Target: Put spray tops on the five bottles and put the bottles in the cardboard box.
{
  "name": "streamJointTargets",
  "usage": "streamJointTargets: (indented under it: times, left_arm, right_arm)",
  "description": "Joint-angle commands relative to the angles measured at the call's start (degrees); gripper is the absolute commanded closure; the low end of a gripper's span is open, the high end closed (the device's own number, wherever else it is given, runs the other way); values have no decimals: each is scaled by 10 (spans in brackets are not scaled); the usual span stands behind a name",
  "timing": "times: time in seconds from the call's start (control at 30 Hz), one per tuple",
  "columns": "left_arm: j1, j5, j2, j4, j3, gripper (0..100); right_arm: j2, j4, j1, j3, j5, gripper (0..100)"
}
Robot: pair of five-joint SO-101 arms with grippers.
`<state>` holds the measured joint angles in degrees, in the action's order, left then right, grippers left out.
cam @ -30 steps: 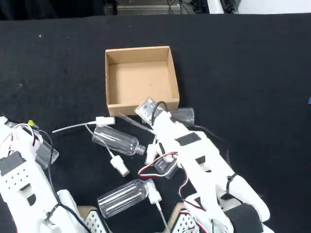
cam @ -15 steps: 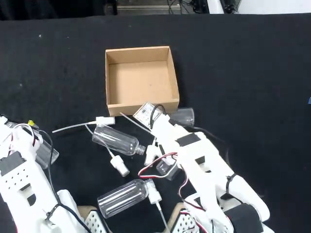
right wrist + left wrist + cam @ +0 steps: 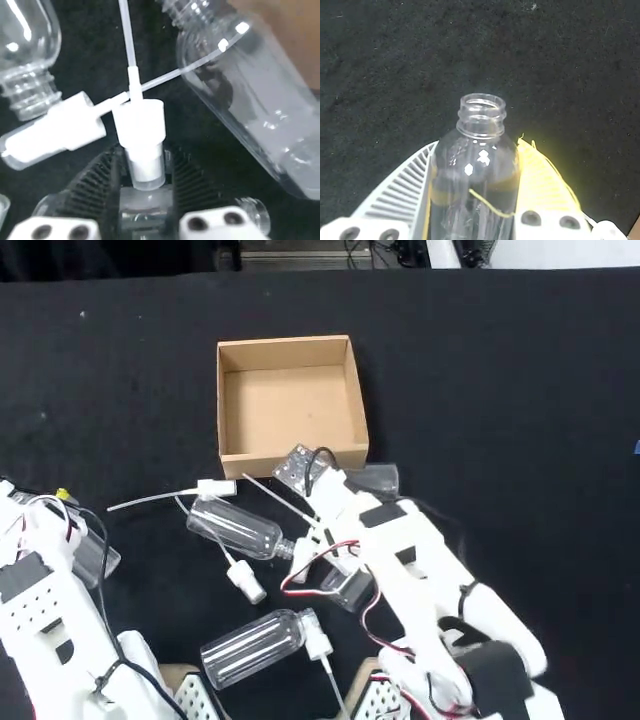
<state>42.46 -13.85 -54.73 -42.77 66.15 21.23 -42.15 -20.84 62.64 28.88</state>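
Near the box (image 3: 290,410) — right hand (image 3: 144,161) grips a spray top (image 3: 140,131).

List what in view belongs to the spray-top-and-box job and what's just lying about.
Job: cardboard box; bottle in the left hand; spray top in the right hand; flat bottle mid-table; flat bottle near the arm bases; bottle beside the box; loose spray top near the box; loose spray top mid-table.
Lying about: black table cover; cables beyond its far edge.

Glossy clear plastic bottles (image 3: 240,527), matt cardboard box (image 3: 250,462), rough black cloth tabletop (image 3: 500,390)
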Motion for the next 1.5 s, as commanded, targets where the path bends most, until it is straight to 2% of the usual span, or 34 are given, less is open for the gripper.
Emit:
streamJointTargets:
  times: [0.0,0.2,0.33,0.47,0.63,0.8,0.9,1.0,1.1,1.2,1.3,1.37,1.47]
  left_arm:
    - [5,-3,-16,6,-4,954]
    - [4,-3,-16,7,-4,954]
    - [4,-3,-16,6,-4,954]
    - [4,-3,-16,6,-1,954]
    - [3,-3,-16,8,-1,954]
    - [4,-3,-16,9,-1,954]
    - [4,-4,-16,8,-1,954]
    - [4,-4,-16,8,-1,954]
    - [4,-4,-16,9,-1,954]
    - [3,-4,-16,10,-1,954]
    - [4,-4,-16,10,-1,954]
    - [4,-4,-16,9,-1,954]
    - [4,-4,-16,10,-1,954]
  right_arm:
    - [93,-139,22,-90,4,973]
    - [136,-411,64,-258,26,973]
    - [136,-501,159,-347,72,975]
    - [135,-462,338,-355,74,975]
    - [134,-365,539,-278,70,976]
    - [74,-232,651,-196,-26,973]
    - [13,-213,665,-188,-117,968]
    - [-33,-212,663,-189,-207,894]
    - [-44,-224,621,-190,-226,805]
    - [-33,-262,567,-193,-190,759]
    - [-8,-278,539,-209,-156,758]
    - [13,-287,539,-224,-89,758]
    - [42,-303,564,-242,101,756]
